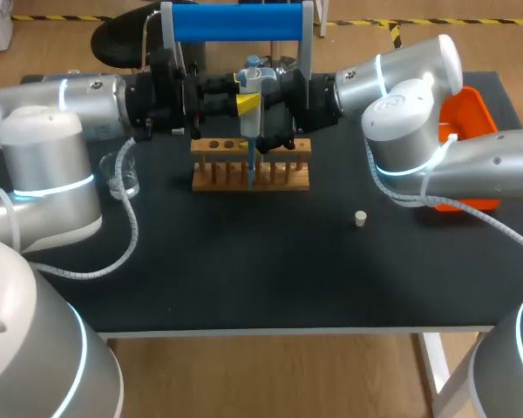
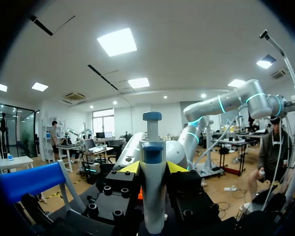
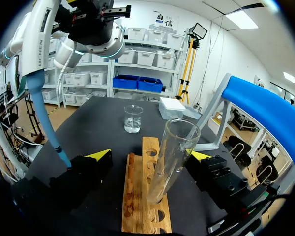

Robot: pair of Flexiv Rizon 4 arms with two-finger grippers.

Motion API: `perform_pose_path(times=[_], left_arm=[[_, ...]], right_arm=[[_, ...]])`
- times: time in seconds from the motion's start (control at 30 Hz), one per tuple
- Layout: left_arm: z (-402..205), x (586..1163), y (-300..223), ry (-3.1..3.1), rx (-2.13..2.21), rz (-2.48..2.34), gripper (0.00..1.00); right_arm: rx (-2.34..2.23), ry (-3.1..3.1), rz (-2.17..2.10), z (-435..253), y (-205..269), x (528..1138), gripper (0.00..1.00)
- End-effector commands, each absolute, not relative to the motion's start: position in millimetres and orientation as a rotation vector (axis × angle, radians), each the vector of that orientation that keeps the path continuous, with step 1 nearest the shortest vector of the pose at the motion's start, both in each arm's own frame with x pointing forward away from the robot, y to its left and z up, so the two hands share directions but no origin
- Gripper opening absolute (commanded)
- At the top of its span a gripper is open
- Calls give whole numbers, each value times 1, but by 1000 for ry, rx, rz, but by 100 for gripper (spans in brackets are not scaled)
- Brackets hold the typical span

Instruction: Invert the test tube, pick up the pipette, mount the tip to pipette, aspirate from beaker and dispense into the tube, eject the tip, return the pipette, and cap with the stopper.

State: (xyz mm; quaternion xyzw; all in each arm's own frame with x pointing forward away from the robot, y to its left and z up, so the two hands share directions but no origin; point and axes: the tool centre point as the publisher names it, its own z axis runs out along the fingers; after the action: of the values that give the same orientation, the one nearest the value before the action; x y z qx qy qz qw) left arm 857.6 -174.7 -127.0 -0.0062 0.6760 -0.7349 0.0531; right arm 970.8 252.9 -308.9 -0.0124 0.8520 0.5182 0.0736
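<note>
Dark table [image 1: 244,279] is carrying the rack [image 1: 218,177] at its middle, with the beaker [image 1: 122,174] sitting off on your left arm's side and the stopper [image 1: 360,218] lying alone on your right arm's side, well apart from the rack. Your left pincer [image 2: 153,168] is clamping the pipette [image 2: 153,191] upright by its body, with the plunger [image 2: 152,117] standing clear above. The blue tip [image 3: 44,113] is hanging down beside the rack, not yet in the tube [image 3: 174,152]. Your right pincer [image 3: 150,156] is standing wide. The tube is leaning mouth-up in a rack hole between its fingers [image 3: 103,155], one finger close to the glass and the other well clear, so it is gripping nothing. You are probably lining up to dispense. Expect the tube to be light, slick, thin glass sitting loose in its hole, so it is likely to rock at a nudge. If you are steadying it, close gently on the mid-wall from both sides, below the rim, leaving the mouth free. The tip is looking slender and springy, seated only by friction, so a sideways knock on the rim could bend or loosen it.
</note>
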Motion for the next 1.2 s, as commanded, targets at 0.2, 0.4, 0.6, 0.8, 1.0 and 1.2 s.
perform_pose_path(times=[0.2, 0.4, 0.6, 0.8, 1.0, 1.2], left_arm=[[-127, 860, -175, 2055, -12, -2237, 0], [-127, 860, -175, 2055, -12, -2237, 0], [-127, 860, -175, 2055, -12, -2237, 0], [-127, 860, -175, 2055, -12, -2237, 0], [-127, 860, -175, 2055, -12, -2237, 0], [-127, 860, -175, 2055, -12, -2237, 0]], right_arm=[[-12, 2528, 1569, -300, 230, 972, 100], [24, 2496, 1592, -288, 195, 965, 100], [29, 2437, 1626, -268, 160, 947, 100], [35, 2371, 1693, -248, 126, 915, 100], [47, 2308, 1815, -231, 108, 884, 100], [-2, 2268, 1984, -216, 122, 859, 100]])
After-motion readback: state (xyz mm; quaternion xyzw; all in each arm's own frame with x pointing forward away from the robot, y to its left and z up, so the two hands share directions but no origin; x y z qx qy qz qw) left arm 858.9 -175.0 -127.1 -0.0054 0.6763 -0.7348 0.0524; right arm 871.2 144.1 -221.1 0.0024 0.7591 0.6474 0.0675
